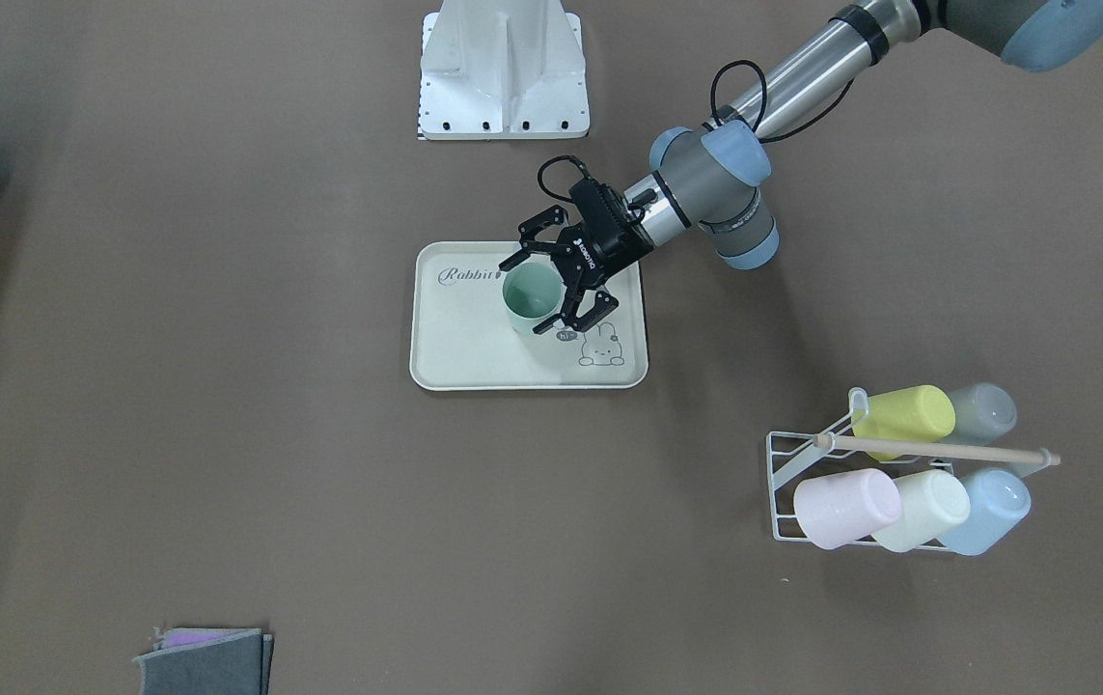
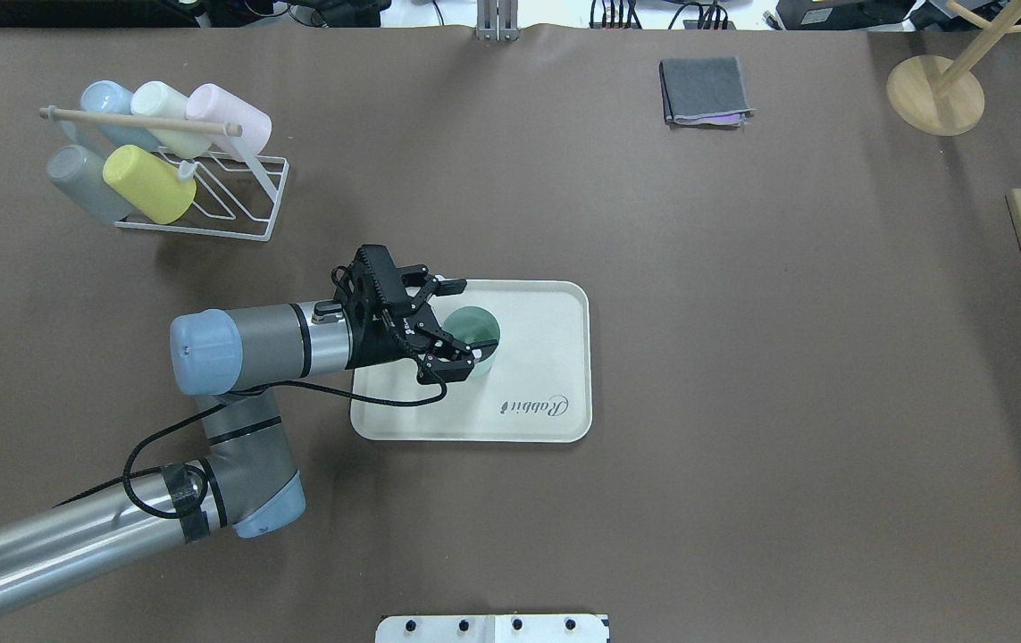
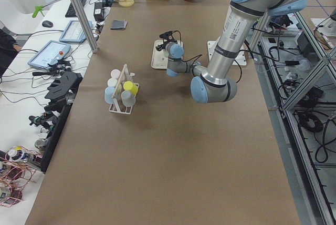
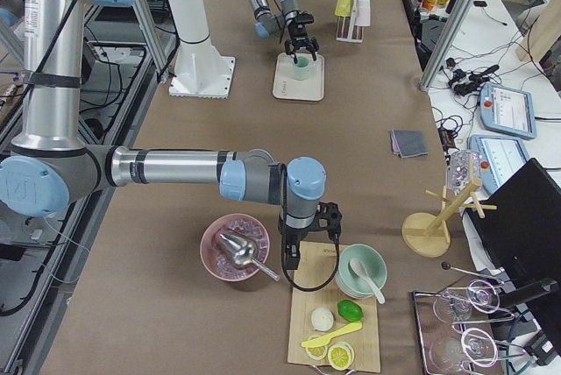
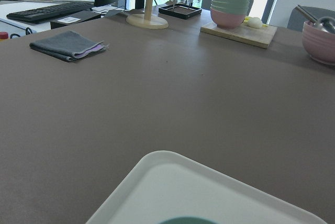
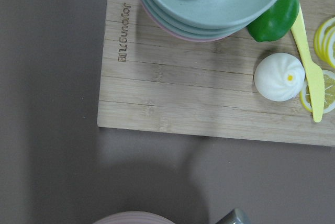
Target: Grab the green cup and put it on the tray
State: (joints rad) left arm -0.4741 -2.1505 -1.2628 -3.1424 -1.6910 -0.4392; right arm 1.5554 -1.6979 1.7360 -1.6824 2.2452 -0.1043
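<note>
Two UR5e arms work over one wide brown surface point(image 2: 742, 402). The left arm point(image 2: 242, 348) comes in from the robot's left and reaches to about the middle of the surface. The right arm point(image 4: 166, 167) stretches out low toward the surface's right end.

A bamboo cutting board point(image 6: 183, 109) lies at that right end, carrying stacked bowls and lemon slices, with a pink bowl point(image 4: 232, 248) just beside it. The cream tray point(image 2: 555, 357) lies flat around the middle of the surface, its "Rabbit" script along the long edge nearer the robot. A white wire rack point(image 2: 255, 192) stands toward the far left corner, holding five pastel cups upside down. A folded grey cloth point(image 2: 704, 91) lies by the far edge.

The left gripper point(image 2: 464, 323) hangs over the tray with its jaws released and spread wide, one finger on each side of the green cup point(image 1: 532, 299). The right gripper point(image 4: 298, 252) points down between the pink bowl and the board's edge. Its jaws are released.

The green cup stands upright, mouth up, near the middle of the tray, between the script and the bunny drawing.
</note>
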